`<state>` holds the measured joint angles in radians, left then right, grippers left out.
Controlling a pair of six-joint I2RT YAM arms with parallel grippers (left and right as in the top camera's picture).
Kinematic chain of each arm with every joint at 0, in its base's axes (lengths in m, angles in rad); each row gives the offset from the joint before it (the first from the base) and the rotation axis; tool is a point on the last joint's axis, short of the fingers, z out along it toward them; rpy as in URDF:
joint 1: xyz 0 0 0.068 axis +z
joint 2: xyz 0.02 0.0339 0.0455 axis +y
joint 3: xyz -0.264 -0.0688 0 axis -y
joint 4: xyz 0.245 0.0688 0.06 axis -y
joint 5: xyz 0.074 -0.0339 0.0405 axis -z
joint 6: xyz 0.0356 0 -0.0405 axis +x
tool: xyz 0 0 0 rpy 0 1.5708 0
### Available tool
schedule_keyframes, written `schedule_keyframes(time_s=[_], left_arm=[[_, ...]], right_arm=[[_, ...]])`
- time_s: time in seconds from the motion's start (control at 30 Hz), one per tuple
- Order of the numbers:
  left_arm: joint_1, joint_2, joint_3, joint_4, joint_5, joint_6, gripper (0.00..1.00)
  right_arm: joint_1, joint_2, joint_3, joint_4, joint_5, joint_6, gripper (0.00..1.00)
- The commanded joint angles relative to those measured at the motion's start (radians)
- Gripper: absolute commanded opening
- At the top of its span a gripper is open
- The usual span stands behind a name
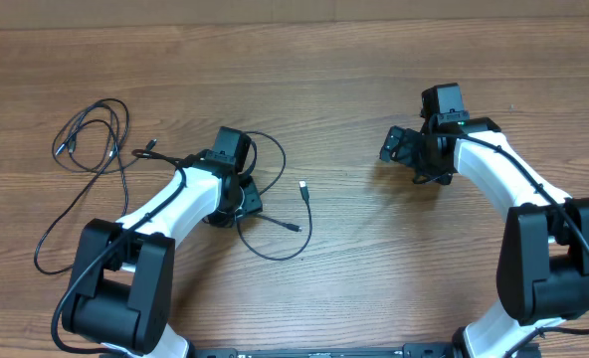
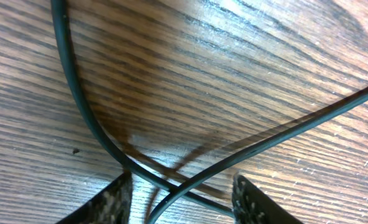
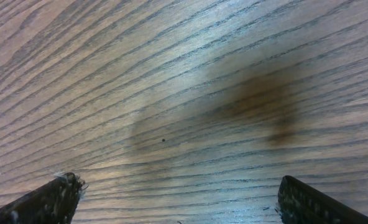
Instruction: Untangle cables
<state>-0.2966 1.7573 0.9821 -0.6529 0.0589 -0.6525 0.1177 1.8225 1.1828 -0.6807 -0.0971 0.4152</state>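
Cables (image 2: 171, 185) cross between the parted left jaws.

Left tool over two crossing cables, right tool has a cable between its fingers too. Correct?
No. In the right wrist view, the right tool is open over bare table, with no cable. The left tool over the crossing cables is right.

Table (image 1: 334, 70): wood, grained, slight sheen. Cables (image 2: 61, 18): smooth black rubbery sheath, glossy. Arm shells (image 1: 489, 174): glossy white plastic; fingertips (image 2: 252, 204) matt, speckled.
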Motion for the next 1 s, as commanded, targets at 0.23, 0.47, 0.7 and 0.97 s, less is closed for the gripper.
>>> schedule_keyframes(time_s=[0.23, 0.47, 0.7, 0.97], left_arm=[[0.0, 0.01, -0.061, 0.003, -0.013, -0.009, 0.25], [0.0, 0.01, -0.061, 0.007, -0.002, 0.004, 0.04], [0.0, 0.01, -0.061, 0.082, 0.195, 0.274, 0.09], [0.0, 0.01, -0.061, 0.058, 0.246, 0.237, 0.43]], right_arm=[[0.0, 0.003, 0.008, 0.003, 0.002, 0.004, 1.0], [0.0, 0.003, 0.008, 0.003, 0.002, 0.004, 1.0], [0.0, 0.003, 0.008, 0.003, 0.002, 0.004, 1.0], [0.0, 0.003, 0.008, 0.003, 0.002, 0.004, 1.0]])
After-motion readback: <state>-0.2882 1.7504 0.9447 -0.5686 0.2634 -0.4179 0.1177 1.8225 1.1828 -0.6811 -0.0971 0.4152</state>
